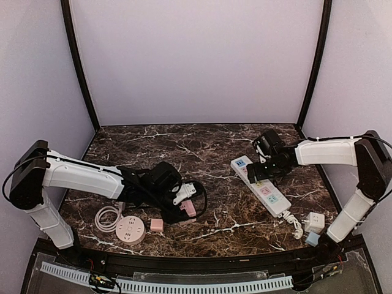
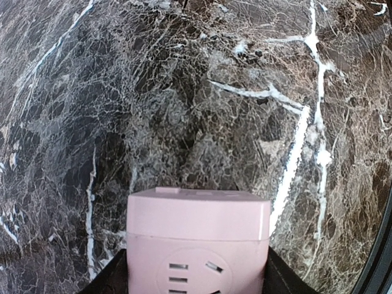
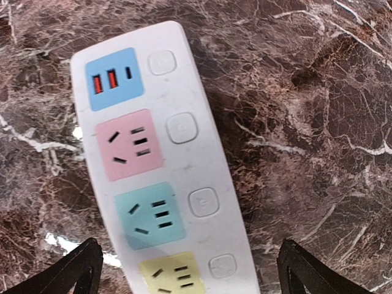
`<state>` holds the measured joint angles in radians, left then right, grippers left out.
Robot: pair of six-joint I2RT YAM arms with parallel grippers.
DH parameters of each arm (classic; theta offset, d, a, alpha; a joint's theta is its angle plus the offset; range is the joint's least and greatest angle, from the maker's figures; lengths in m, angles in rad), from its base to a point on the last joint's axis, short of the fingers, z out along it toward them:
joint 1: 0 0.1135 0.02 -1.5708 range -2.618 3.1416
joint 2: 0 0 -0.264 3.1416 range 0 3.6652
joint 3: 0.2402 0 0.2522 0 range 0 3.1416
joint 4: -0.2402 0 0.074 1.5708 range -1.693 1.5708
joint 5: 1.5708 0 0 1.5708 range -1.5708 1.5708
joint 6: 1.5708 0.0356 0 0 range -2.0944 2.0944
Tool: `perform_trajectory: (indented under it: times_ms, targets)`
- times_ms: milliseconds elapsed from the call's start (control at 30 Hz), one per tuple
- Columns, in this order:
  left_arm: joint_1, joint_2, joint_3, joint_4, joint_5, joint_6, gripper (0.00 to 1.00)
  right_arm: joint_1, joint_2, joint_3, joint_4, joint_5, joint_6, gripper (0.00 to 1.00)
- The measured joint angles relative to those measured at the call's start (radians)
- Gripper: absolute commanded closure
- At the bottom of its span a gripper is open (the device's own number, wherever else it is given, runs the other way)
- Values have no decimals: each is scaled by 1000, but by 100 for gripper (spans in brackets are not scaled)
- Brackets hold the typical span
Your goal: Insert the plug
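At the lower left of the top view a round pink socket puck point(image 1: 130, 231) lies with its white cord point(image 1: 107, 217) coiled beside it, and a small pink cube point(image 1: 157, 225) sits just to its right on the marbled worktop point(image 1: 153, 144). Toward the lower middle, the left gripper point(image 1: 180, 199) has its fingers point(image 2: 104, 285) clamped on a pink plug cube point(image 2: 196, 233), which fills the bottom centre of the left wrist view with its slotted socket face toward the lens, held above bare worktop. The grasp therefore looks done, while the carry and the insertion are still to come, since the white power strip point(image 3: 184, 159) lies well apart at the right centre of the top view. The right gripper point(image 1: 258, 173) hovers over the strip's middle with its fingers point(image 3: 76, 269) spread wide at the bottom corners of its wrist view, holding nothing. That view shows a blue USB panel, then pink, teal and yellow sockets, all unoccupied, each beside a button. A white cube point(image 1: 314, 222) and a pale blue cube point(image 1: 312, 239) sit at the lower right. No brand, label or lettering can be read anywhere; the only markings are the slots and ports.
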<state>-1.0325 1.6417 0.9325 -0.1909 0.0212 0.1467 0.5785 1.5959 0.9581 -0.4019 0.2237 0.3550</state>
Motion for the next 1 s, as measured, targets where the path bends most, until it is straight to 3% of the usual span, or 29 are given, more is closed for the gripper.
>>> perform_trajectory:
  times_ms: [333,433,667,1000]
  targets:
    - [0,0,0,1,0,13,54,-72,104,60,-8,-131,-136,2]
    - [0,-1,-2,4,0,16,54,-72,140,70,-10,-154,-159,18]
    - [0,-10,-13,14,-3,19,55,-72,190,111,-18,-156,-190,31]
    - [0,-55,-53,41,-5,26,55,-40,261,201,-25,-205,-266,36]
